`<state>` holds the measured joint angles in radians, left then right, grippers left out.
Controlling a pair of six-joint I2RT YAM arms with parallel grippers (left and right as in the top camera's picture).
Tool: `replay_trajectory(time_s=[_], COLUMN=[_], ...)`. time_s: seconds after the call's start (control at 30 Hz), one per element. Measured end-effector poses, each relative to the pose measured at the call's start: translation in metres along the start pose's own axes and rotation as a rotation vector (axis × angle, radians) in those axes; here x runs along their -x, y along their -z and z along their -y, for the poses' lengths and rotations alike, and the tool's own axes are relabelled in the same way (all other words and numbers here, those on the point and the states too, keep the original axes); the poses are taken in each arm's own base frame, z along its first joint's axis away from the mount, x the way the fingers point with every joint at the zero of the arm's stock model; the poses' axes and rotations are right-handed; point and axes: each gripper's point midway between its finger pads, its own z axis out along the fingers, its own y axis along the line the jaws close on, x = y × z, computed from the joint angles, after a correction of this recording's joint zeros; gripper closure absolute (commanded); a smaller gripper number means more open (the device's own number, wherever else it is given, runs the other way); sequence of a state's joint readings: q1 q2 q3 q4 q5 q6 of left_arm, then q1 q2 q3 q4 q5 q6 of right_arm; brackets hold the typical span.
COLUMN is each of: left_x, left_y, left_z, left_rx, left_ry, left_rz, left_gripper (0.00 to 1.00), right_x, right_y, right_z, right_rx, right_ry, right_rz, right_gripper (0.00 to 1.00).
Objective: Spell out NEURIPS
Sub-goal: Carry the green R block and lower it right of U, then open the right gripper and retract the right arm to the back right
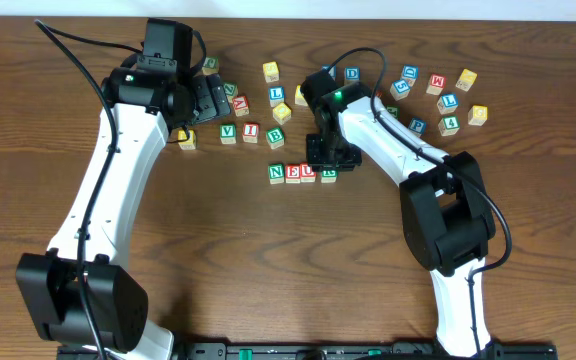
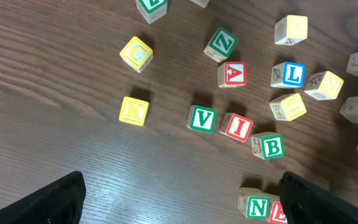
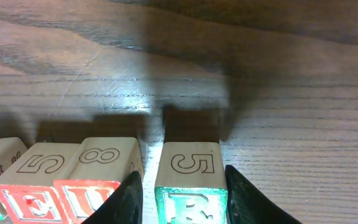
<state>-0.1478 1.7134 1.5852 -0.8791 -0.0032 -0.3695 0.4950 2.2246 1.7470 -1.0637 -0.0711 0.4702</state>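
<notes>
Four of the seven letters stand in line on the brown wooden table [image 1: 268, 260]. The green-lettered wooden N cube [image 1: 276, 172] heads the row, with the red-lettered E cube [image 1: 293, 173] touching it. Next comes the red-lettered U cube [image 1: 309, 174], and the green-lettered R cube [image 3: 188, 163] is last, farthest from the N cube.

My right gripper [image 3: 184, 198] is down over that R cube with its jaws spread to either side. One finger is against the cube and the other shows a sliver of light, so I judge it is straddling the cube, not pinching it. My left gripper [image 2: 182, 205] hangs with its jaws wide apart and nothing between them, up and away from the N cube over the loose scatter.

I, P and S are left to place. The red-lettered I cube [image 2: 238, 127] lies near the N cube on its far side, between a green V and a green B.

I cannot read a P or an S with any certainty among the cubes lying well off to the R end of the row. In the right wrist view the R's face is cut off at the bottom edge, and from overhead the right arm covers part of that cube. Still, I can tell that it does not sit flush against the U.
</notes>
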Motion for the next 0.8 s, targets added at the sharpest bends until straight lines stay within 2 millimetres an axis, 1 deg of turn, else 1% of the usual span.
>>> replay_trajectory(time_s=[0.23,0.7,0.8], left_x=[0.0,0.0,0.0], left_y=[0.0,0.0,0.0], left_z=[0.0,0.0,0.0], left_rx=[0.0,0.0,0.0], left_ry=[0.0,0.0,0.0], left_rz=[0.0,0.0,0.0], left_gripper=[0.02,0.02,0.03], right_x=[0.001,0.015,0.018], right_y=[0.007,0.047,0.057], right_z=[-0.001,-0.009,-0.009], right_rx=[0.003,0.02,0.023], right_ry=[0.007,0.049,0.056], right_rz=[-0.004,0.032,0.042], right_gripper=[0.62,0.61,0.57])
